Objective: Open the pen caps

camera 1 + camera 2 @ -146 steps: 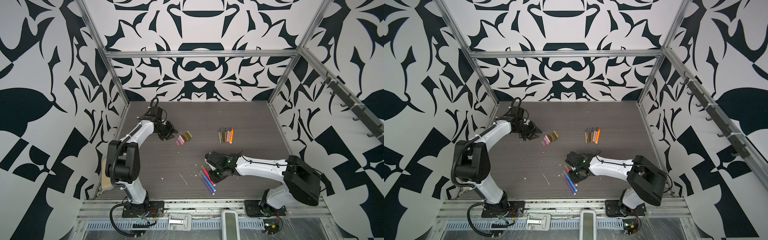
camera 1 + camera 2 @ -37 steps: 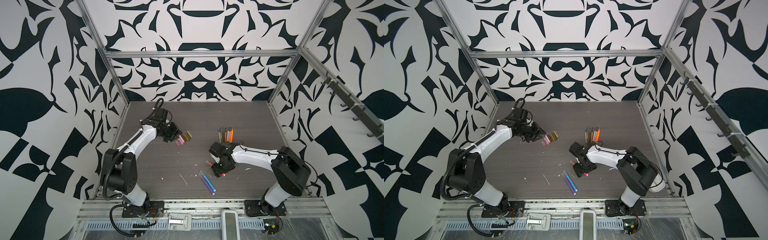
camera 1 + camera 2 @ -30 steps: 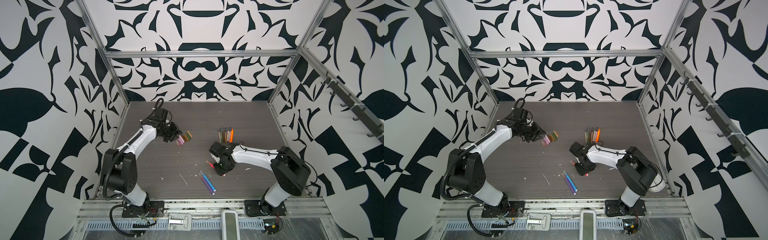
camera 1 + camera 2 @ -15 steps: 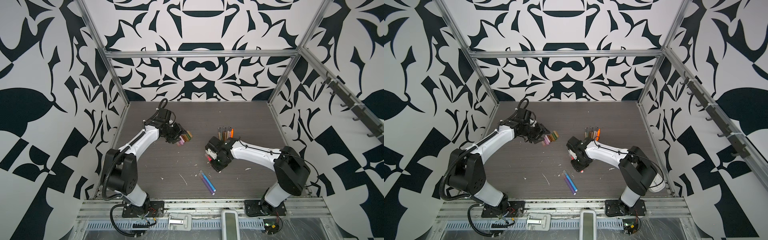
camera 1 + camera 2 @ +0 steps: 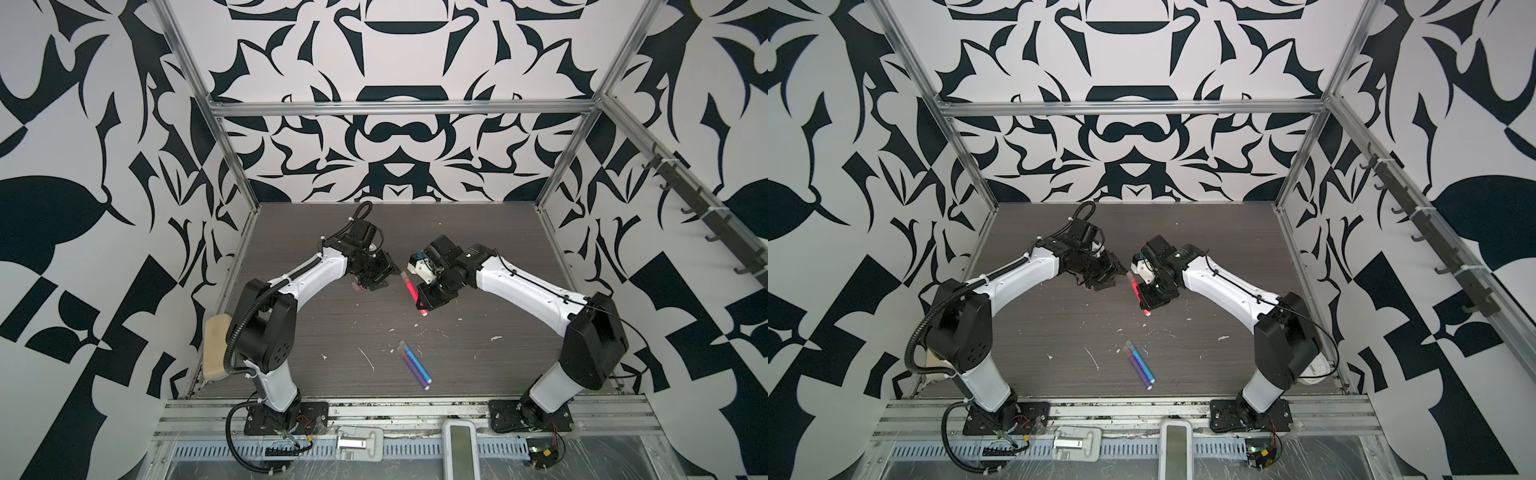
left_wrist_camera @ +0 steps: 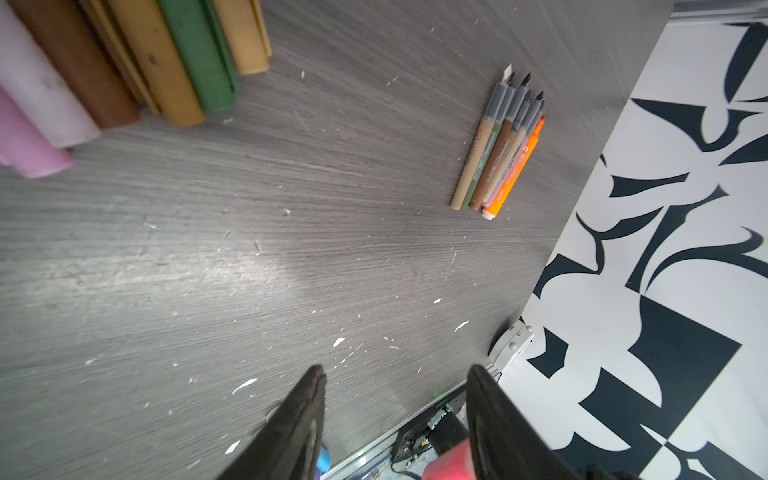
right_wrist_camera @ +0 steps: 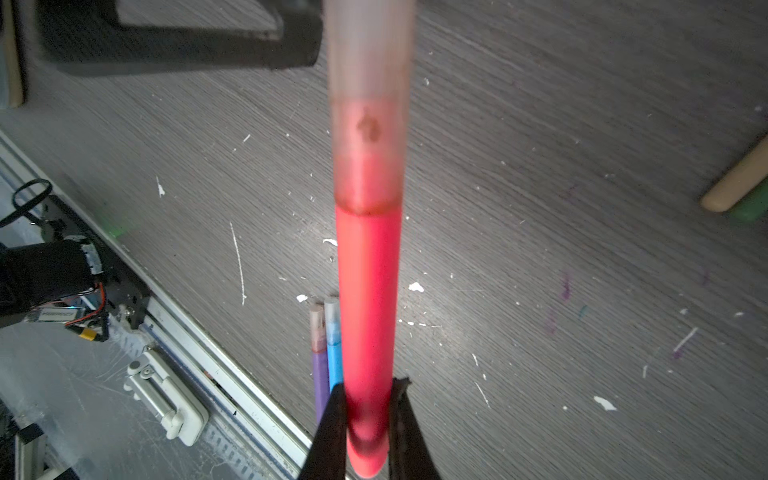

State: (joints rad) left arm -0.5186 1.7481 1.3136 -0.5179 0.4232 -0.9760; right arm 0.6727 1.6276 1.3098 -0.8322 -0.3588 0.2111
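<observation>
nearest, two capped pens [image 5: 413, 365], blue and purple, are laid touching on the counter [image 5: 332, 324]. beyond, a red pen [image 7: 368, 291], frosted cap [image 7: 368, 62] on, is clenched in the right claw [image 7: 370, 384]; the left claw [image 6: 395, 370] is spread empty near it. about seven loose pen caps [image 6: 124, 62] and bundled uncapped pens [image 6: 498, 153] are shown plainly by the left wrist view alone, mostly hidden under the arms [image 5: 316, 270] from above.

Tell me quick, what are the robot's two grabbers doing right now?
Left gripper: open, gripping nothing.
Right gripper: shut on the red pen, which has its cap on.
</observation>
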